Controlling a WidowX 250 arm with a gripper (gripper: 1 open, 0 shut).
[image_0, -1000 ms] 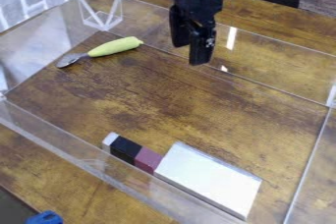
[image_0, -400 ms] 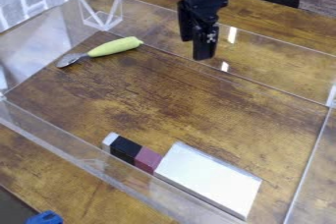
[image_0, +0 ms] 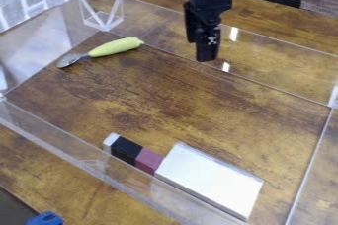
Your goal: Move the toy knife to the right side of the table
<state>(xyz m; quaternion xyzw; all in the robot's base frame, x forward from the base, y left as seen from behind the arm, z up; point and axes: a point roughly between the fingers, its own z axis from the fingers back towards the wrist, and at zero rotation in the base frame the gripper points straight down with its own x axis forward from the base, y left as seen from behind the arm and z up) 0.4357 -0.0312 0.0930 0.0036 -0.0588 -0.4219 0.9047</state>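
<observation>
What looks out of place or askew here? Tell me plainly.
Nothing is spilled or damaged. The toy knife lies flat and slanted on the table, toward the left. The grey rectangular block lies skewed near the front acrylic wall. The hand hangs open, holding nothing.

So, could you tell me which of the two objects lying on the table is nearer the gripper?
The toy knife, with its lime handle, lies nearer the gripper; the grey rectangle sits at the front.

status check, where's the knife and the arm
Gripper open, empty, hanging over mid table. Toy knife lying at left, untouched. Grey block near front, not in the way.
</observation>
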